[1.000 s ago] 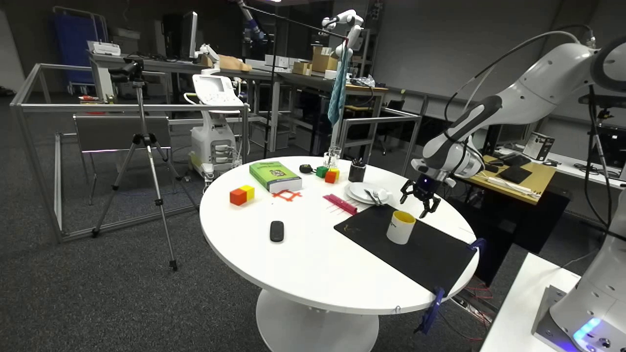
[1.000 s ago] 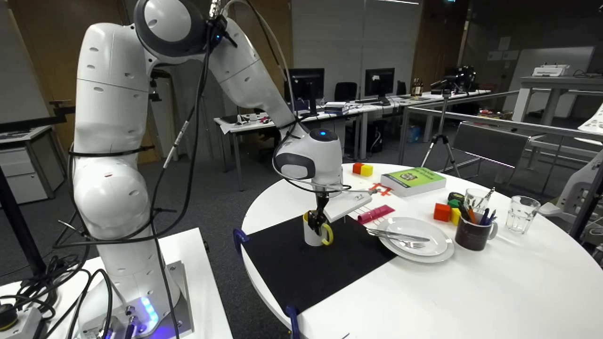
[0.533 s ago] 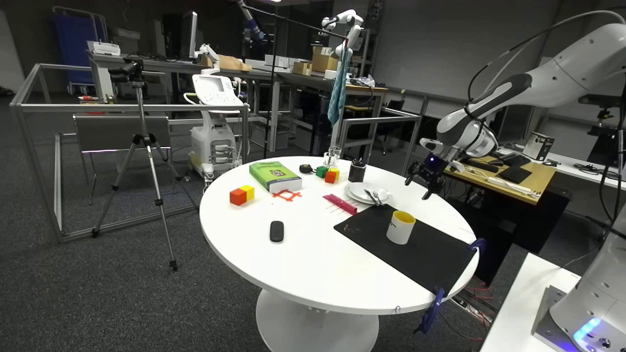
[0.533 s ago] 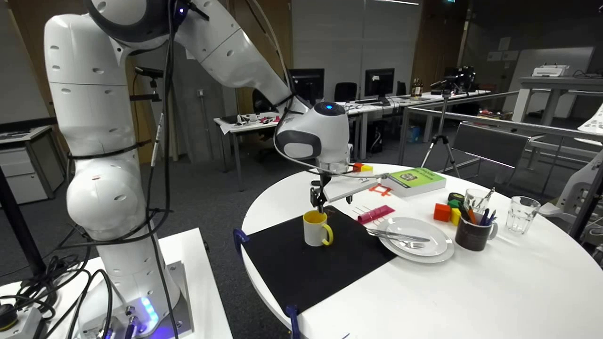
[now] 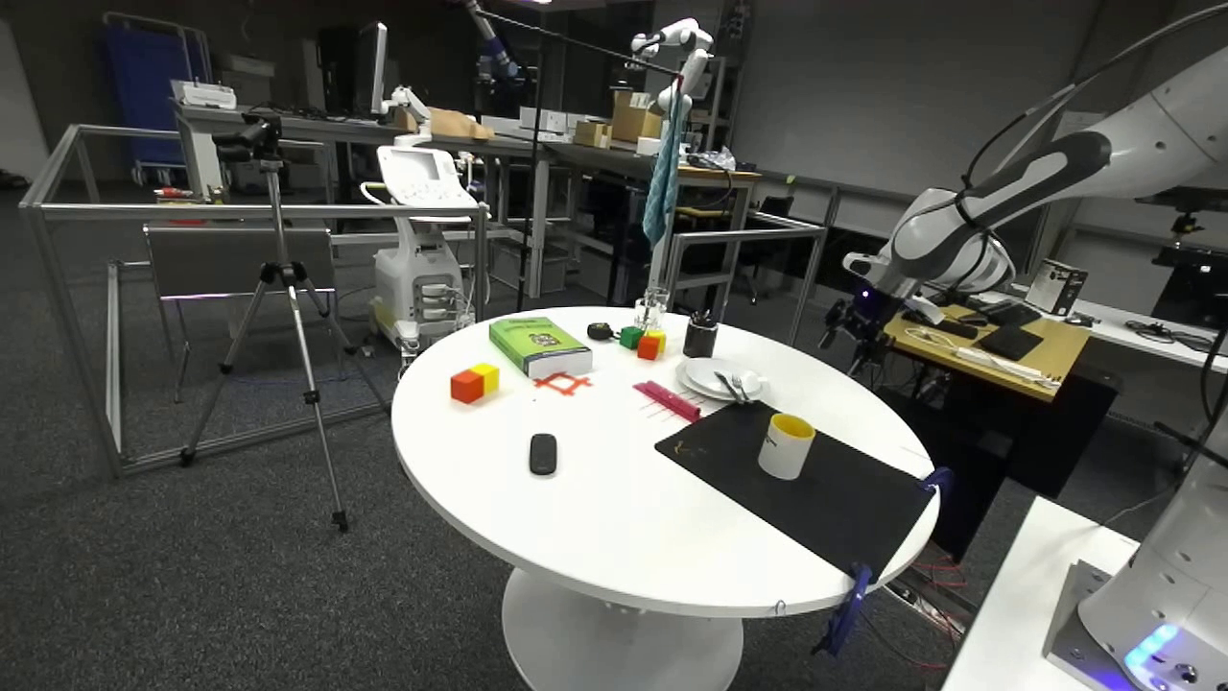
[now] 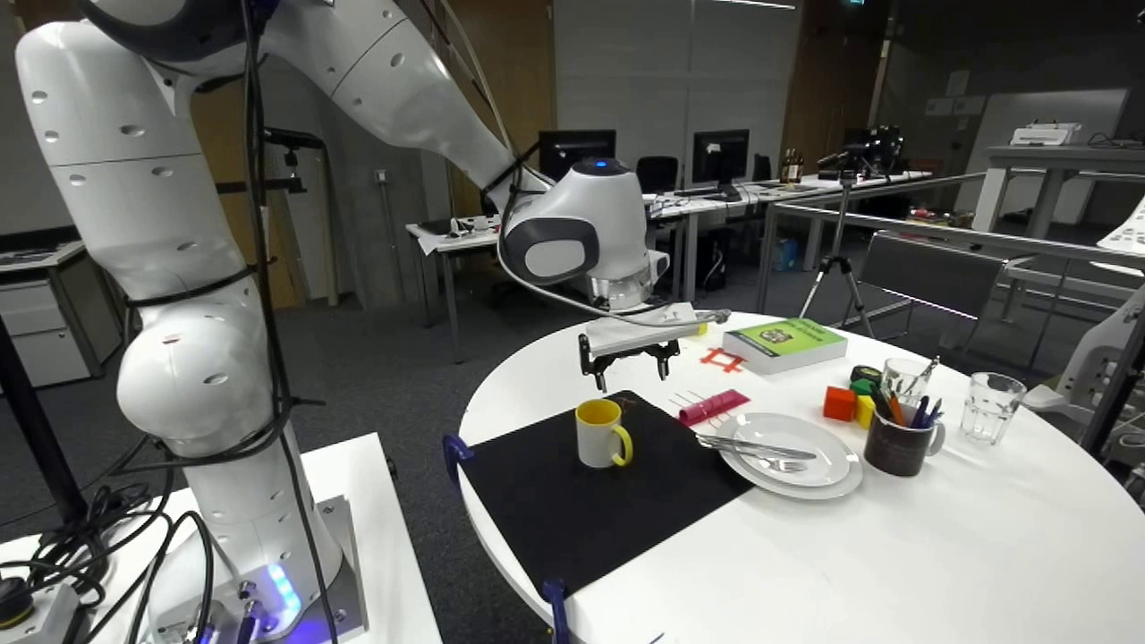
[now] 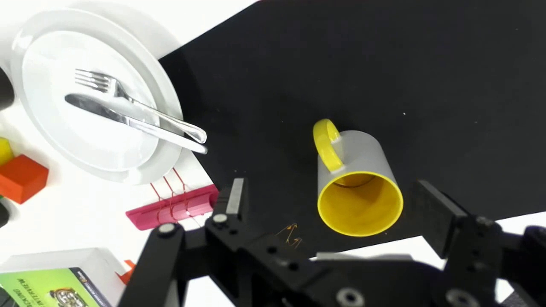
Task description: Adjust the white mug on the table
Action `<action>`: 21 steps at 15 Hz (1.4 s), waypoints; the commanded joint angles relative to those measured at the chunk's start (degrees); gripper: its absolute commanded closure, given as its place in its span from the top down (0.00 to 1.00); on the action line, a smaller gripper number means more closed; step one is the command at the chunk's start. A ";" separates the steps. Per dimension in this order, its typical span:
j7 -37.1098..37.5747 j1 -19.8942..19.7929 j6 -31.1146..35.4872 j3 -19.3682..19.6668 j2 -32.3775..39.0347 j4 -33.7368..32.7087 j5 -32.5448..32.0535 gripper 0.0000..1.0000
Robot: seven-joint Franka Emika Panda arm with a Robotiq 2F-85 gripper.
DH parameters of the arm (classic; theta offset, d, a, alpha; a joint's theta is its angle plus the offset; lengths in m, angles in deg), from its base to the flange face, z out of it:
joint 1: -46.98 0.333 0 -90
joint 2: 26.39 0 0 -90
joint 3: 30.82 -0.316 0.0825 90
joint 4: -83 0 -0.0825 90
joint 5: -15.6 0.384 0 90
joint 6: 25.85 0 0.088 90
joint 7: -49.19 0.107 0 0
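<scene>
Lifted up and back since the earlier frame, the fingers (image 7: 236, 197) and robot arm (image 6: 201, 380) now stand clear of the white mug (image 6: 597, 440), which has stayed put. Left to right in an exterior view: the arm rises beside a round white bench (image 6: 894, 572); next, the mug stands upright on a black mat (image 6: 590, 510), yellow inside, its yellow handle (image 6: 628, 444) pointing right; above and behind it hang the fingers, spread apart and holding nothing; farther right, two stacked white plates (image 6: 792, 431) bear a knife (image 6: 756, 444) and fork (image 6: 783, 465), then comes a dark pen-filled mug (image 6: 897, 450). By its smooth, glossy look the white mug is probably ceramic: stiff, fairly light, somewhat slippery, and liable to chip if knocked. A sound hold would likely be across opposite sides of the body, just under the rim and clear of the handle.
</scene>
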 commanded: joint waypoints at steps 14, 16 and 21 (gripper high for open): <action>25.22 -2.74 -18.49 2.69 -16.23 5.91 -2.30 1.00; 23.61 -1.76 -18.92 3.24 -13.53 3.95 -0.80 1.00; 23.61 -1.76 -18.92 3.26 -13.67 4.41 -0.96 1.00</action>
